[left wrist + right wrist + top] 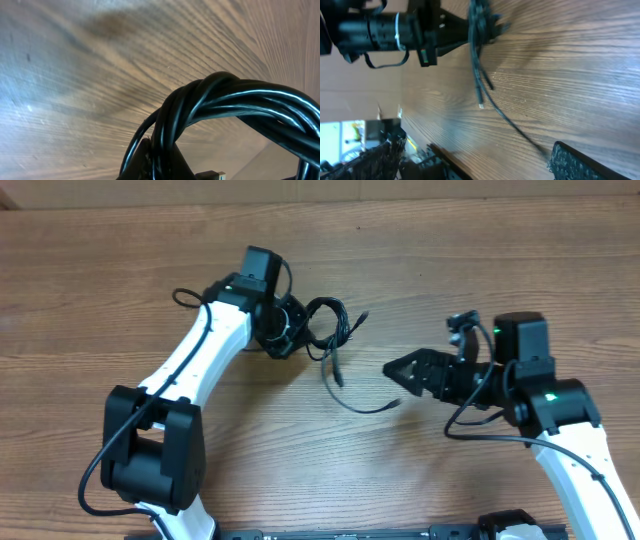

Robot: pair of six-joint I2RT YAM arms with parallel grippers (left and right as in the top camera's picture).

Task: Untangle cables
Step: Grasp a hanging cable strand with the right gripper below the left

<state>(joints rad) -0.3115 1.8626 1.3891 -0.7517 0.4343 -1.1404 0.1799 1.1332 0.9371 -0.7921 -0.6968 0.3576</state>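
Observation:
The cables (328, 328) are a twisted black bundle at the table's middle back. My left gripper (288, 330) is shut on them. In the left wrist view the glossy twisted cables (225, 100) arch up from my shut left gripper (165, 162), with a plug tip (212, 175) beside it. One long strand (365, 408) curves right above the table and ends close to my right gripper (396, 376), which is open. In the right wrist view that strand (512, 125) reaches the textured pad of one finger (580, 162). My right gripper (475, 152) holds nothing.
A short strand with a metallic tip (481, 104) hangs from the bundle above the wood. Thicker black arm cables (100, 465) loop beside the left arm's base. The table's far edge (400, 198) runs along the top.

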